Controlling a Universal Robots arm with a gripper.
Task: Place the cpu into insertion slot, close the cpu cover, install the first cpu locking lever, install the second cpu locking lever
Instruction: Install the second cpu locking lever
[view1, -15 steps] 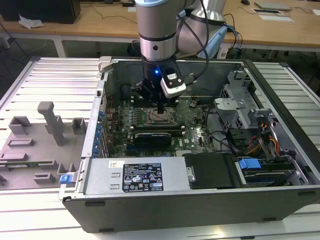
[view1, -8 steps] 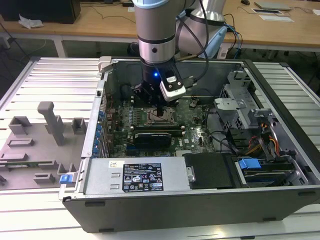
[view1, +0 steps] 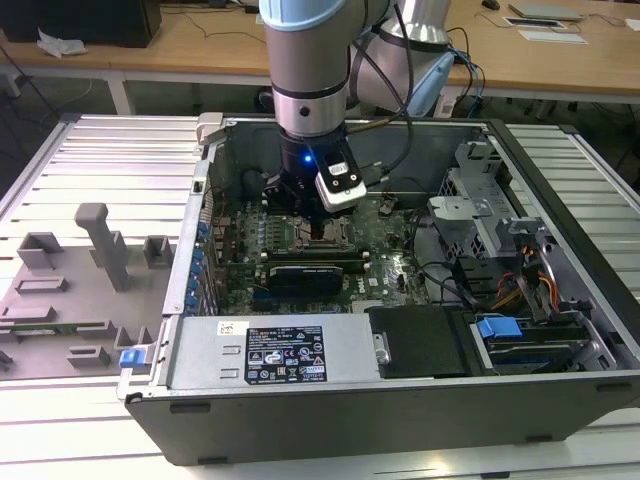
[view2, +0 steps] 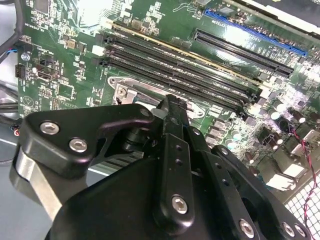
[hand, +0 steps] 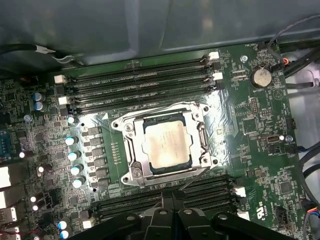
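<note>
CPU lies flat in the insertion slot, so by my reading the placing is done. Around it the cpu cover appears folded down as a silvery frame; one thin locking lever angles loose off the slot's near corner, so the levers look unfinished. Nearest the first wrist view's camera, the gripper hangs just short of that corner, fingertips pressed together on nothing. Memory slots flank the socket on two sides, and beyond them the case wall closes in; free room is mainly overhead.
</note>
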